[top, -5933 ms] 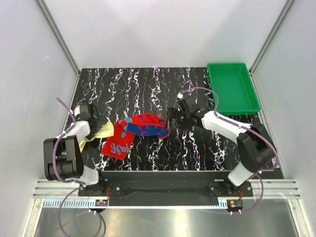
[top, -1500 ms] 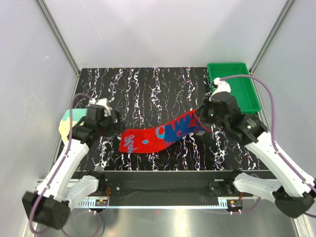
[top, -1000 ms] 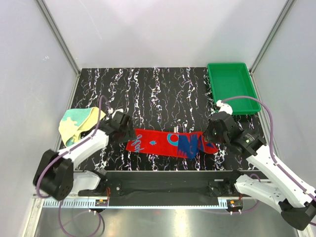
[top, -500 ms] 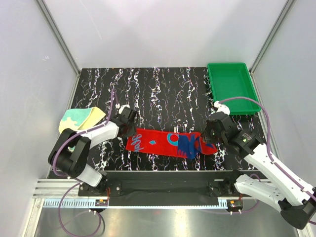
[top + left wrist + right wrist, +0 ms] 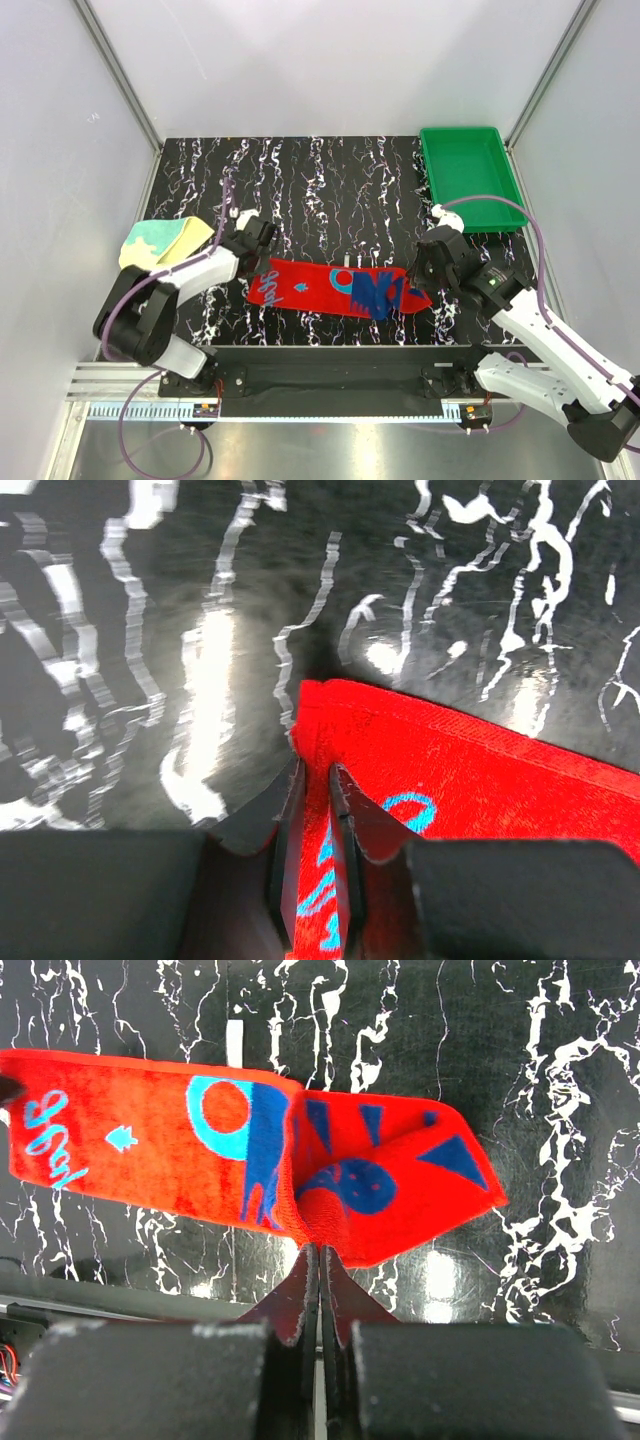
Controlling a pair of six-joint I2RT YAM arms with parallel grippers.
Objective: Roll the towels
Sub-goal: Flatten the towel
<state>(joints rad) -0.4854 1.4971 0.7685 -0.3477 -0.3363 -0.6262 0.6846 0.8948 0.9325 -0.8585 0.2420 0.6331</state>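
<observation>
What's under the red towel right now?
The red towel lies on the black marbled table, its right end folded over itself. Anything beneath the cloth is hidden.

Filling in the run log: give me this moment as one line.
red towel: laid out, unrolled | left gripper: pinching its left end | right gripper: shut on its folded right end | yellow towel: left edge, untouched

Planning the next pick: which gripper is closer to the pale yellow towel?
Left. The left gripper pinches the left end of the red towel, just right of the yellow towel; the right gripper holds the opposite end, much farther away.
</observation>
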